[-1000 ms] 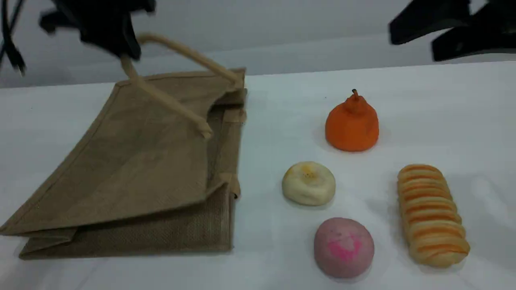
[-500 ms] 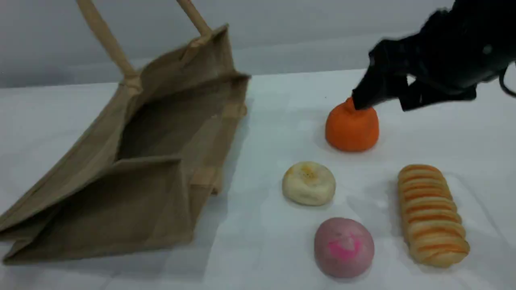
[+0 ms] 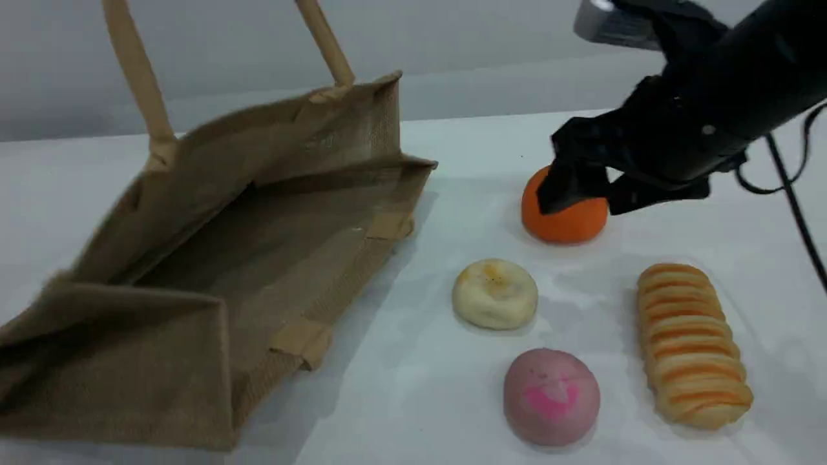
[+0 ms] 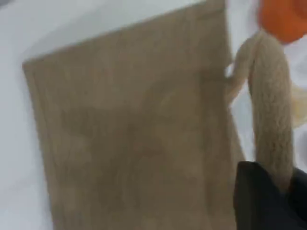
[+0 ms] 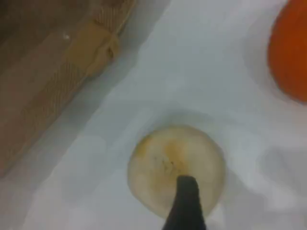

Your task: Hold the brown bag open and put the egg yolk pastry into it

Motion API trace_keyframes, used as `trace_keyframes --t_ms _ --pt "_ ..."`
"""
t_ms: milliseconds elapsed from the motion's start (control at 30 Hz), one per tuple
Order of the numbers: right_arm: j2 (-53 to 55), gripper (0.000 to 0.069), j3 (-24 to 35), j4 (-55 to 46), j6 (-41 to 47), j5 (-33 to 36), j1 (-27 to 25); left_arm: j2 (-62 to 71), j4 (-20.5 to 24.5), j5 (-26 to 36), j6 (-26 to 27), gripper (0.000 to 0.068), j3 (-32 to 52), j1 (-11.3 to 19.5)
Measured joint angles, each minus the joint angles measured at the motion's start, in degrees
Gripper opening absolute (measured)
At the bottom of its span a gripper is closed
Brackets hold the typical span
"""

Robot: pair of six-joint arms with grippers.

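Left gripper [image 4: 268,201] pinching bag [image 3: 213,258] handle [image 4: 271,110], mouth held open on bench left side; right gripper [image 3: 581,190] spread above the pastry, pastry [image 3: 495,294] untouched mid-bench; next: drop onto pastry, close, carry left into bag.

Brown bag [image 3: 213,258]: coarse woven jute-like cloth, matt and rough, with lighter padded fabric handles [image 3: 136,77]. Egg yolk pastry [image 3: 495,294]: matt, slightly dimpled cream surface with a browned patch. Table [image 3: 452,387]: smooth white, faint sheen; right gripper [image 3: 581,194]: matt black.
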Motion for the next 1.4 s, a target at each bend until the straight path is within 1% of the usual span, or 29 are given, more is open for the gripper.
trace_keyframes --t_ms 133,233,333,500,600,767,900,1100,1400 --pt "3.51 0.0509 -2.89 0.39 -0.76 2.96 0.00 0.00 -1.57 -0.08 0.52 0.0088 -3.40 0.00" --pt "5.68 0.0509 -4.59 0.39 -0.76 3.61 0.00 0.00 -1.98 -0.20 1.39 0.0088 -5.47 0.00" --pt "7.21 0.0509 -5.28 1.07 -1.05 3.83 0.00 0.00 -1.86 -0.24 1.39 0.0088 -5.67 0.00" --pt "10.08 0.0509 -6.35 3.61 -3.23 6.80 0.07 0.00 -1.49 -0.24 1.95 0.0088 -5.67 0.00" --pt "11.62 0.0509 -6.42 5.27 -4.79 7.00 0.76 0.00 -1.49 -0.24 2.48 0.0088 -5.62 0.00" --pt "13.93 0.0509 -7.03 7.76 -7.93 6.63 3.49 0.00 -1.60 -0.24 2.48 0.0088 -5.58 0.00" --pt "15.19 0.0509 -7.50 9.62 -8.39 2.74 5.07 0.00 -1.72 -0.24 2.38 0.0088 -5.58 0.00" --pt "15.30 0.0506 -7.50 9.56 -8.84 2.23 5.20 0.00 -1.85 -0.27 2.35 0.0088 -5.58 0.00" --pt "15.30 0.0454 -7.50 9.39 -9.94 1.76 5.20 0.00 -1.85 -0.27 2.24 0.0088 -5.56 0.00"
